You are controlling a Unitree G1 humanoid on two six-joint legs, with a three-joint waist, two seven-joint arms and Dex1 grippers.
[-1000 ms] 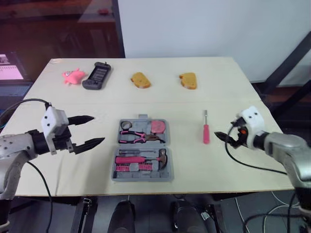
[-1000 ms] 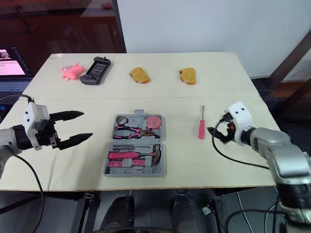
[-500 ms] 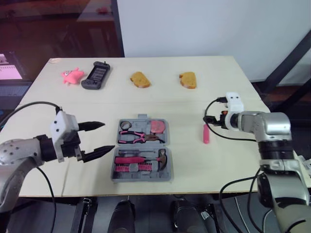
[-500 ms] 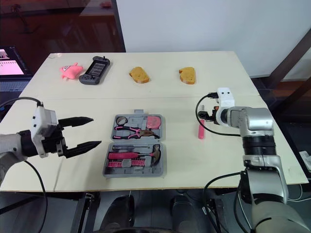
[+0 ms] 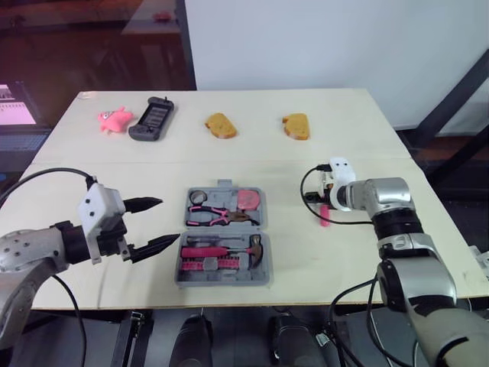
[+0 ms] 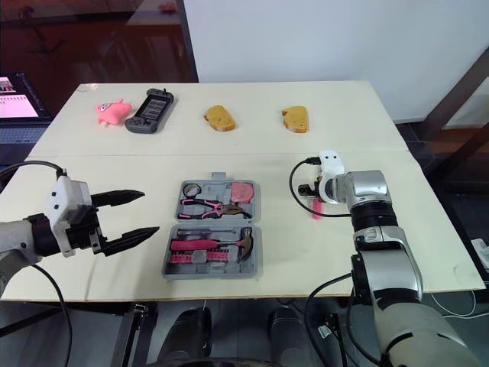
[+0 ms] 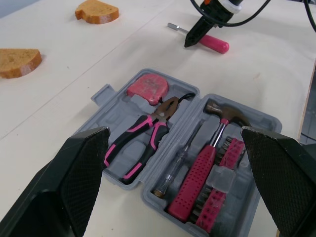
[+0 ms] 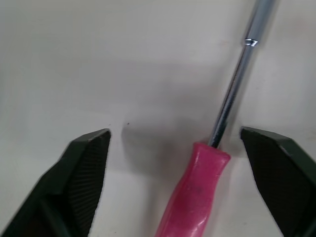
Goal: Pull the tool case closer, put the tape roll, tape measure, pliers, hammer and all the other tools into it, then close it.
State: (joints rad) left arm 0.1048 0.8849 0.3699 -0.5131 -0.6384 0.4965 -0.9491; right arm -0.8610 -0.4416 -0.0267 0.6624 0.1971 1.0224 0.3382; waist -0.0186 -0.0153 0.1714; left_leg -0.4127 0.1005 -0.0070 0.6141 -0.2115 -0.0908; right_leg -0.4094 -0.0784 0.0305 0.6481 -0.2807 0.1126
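The grey tool case (image 5: 182, 269) lies open at the table's front middle. It holds pink pliers (image 7: 143, 139), a pink tape measure (image 7: 147, 86), a hammer (image 7: 210, 153) and a small ring-shaped piece (image 5: 198, 196). My left gripper (image 5: 170, 220) is open, just left of the case and pointing at it, with nothing between its fingers. A pink-handled screwdriver (image 8: 195, 187) lies on the table right of the case. My right gripper (image 5: 318, 200) hovers open right over it, one finger on each side of the handle and shaft.
Along the far side of the table (image 5: 252, 157) lie a pink toy (image 5: 114, 120), a dark handheld game console (image 5: 151, 119) and two brown bread-like pieces (image 5: 221, 126) (image 5: 296, 126). A black cable (image 5: 309, 195) loops from the right wrist.
My right gripper has swung in from the table's right front to just over the screwdriver. My left gripper has edged closer to the case, still open.
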